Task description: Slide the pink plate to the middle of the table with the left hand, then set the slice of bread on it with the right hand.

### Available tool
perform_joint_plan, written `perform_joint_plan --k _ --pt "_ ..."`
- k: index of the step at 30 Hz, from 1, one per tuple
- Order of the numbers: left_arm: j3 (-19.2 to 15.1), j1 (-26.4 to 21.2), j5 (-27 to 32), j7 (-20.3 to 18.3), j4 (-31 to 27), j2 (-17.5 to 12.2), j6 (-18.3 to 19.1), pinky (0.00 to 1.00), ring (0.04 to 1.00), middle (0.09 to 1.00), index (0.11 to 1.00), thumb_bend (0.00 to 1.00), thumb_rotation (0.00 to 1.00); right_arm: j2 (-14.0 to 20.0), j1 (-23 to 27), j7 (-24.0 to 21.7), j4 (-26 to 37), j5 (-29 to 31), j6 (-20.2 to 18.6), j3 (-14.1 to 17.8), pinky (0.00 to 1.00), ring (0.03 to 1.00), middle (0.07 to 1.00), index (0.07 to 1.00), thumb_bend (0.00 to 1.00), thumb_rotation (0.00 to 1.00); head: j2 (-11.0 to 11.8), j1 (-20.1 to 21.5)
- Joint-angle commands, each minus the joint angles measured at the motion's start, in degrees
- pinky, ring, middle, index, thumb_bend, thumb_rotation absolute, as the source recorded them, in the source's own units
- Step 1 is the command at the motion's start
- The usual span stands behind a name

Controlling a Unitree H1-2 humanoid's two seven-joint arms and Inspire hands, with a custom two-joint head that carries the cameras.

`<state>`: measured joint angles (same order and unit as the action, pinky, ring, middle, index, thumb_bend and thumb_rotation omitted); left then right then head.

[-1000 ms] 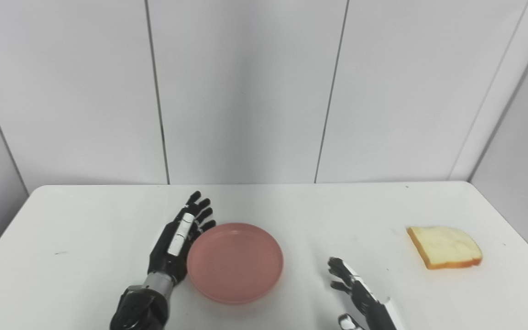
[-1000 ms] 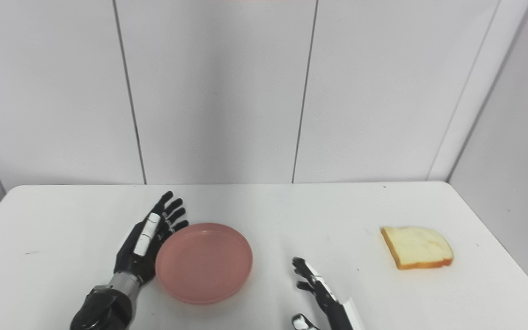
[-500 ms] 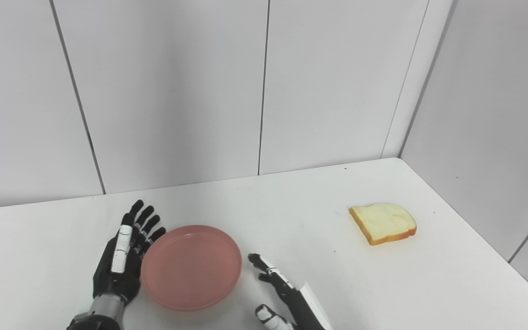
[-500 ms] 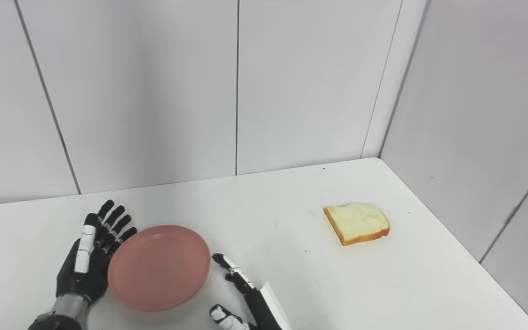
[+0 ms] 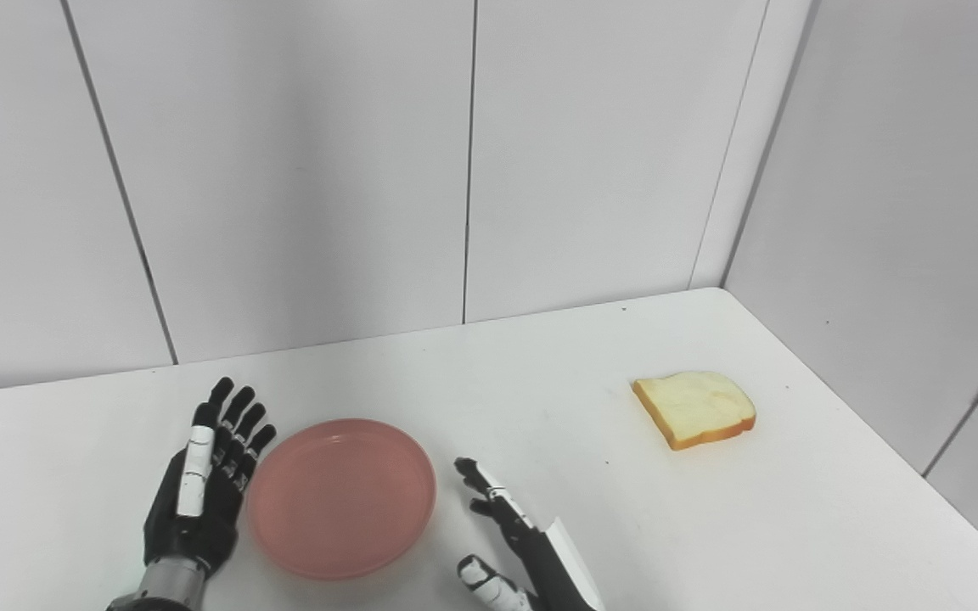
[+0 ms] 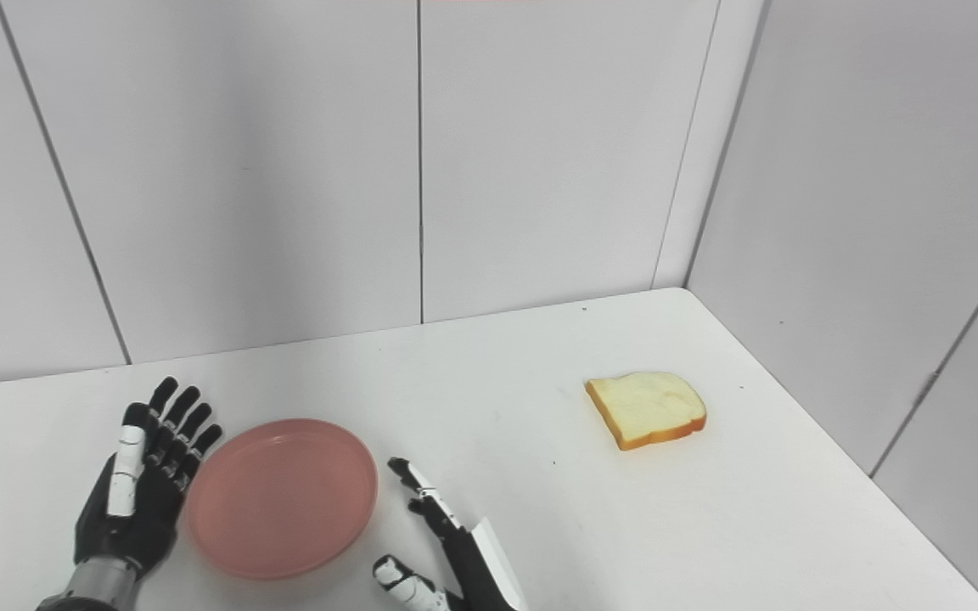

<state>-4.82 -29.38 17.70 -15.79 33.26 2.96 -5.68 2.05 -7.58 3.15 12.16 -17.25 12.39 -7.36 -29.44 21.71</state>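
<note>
Left eye view shows your left hand (image 5: 197, 496) with fingers spread flat, edge-on just beside the pink plate (image 5: 341, 496), which sits left of the surface's (image 5: 591, 526) middle. Your right hand (image 5: 506, 535) waits with fingers apart, holding nothing, just right of the plate. The sliding step looks nearly done; next, reach that hand far right to the bread slice (image 5: 694, 407).
</note>
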Motion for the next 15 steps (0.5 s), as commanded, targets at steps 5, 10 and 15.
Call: perform_joint_plan --k 5,10,15 --pt "0.26 -0.84 -2.23 1.90 1.35 -0.52 -0.80 0.95 0.966 0.959 0.946 0.93 0.72 6.37 1.72 -1.73 9.19 -2.10 -1.46 5.86 0.88 0.926 0.924 0.908 0.86 0.94 0.79 -0.04" --pt "0.39 -0.91 -2.42 2.00 1.45 -0.42 -0.78 0.95 0.961 0.951 0.941 0.96 0.71 14.77 5.12 -5.52 11.74 -3.05 -3.75 9.92 0.86 0.909 0.936 0.921 0.83 0.91 0.79 -0.04" --pt "0.60 -0.88 -2.35 1.73 2.09 -0.15 -1.36 0.94 0.957 0.949 0.936 0.96 0.71 23.00 8.89 -8.55 10.30 -1.25 -5.91 14.58 0.83 0.894 0.928 0.917 0.86 0.87 1.57 0.09"
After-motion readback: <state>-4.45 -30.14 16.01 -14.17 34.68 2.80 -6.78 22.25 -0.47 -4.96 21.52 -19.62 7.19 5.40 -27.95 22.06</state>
